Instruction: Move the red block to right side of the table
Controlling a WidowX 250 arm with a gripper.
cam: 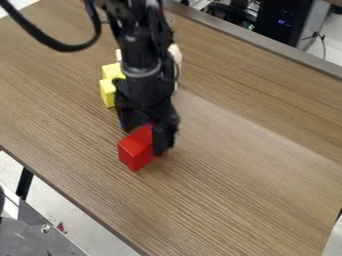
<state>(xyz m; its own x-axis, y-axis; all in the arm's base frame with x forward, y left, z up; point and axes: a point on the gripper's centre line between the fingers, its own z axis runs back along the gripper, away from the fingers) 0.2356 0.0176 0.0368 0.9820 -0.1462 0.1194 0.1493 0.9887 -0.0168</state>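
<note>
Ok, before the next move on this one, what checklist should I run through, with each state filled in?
1. Claw at the red block: ok.
2. Firm grip on the block: cannot tell.
3. Block off the table: cannot tell.
4. Block at the table's right side, as pictured: not ok, left of the picture's middle.
5. Yellow blocks apart from the red one: ok.
</note>
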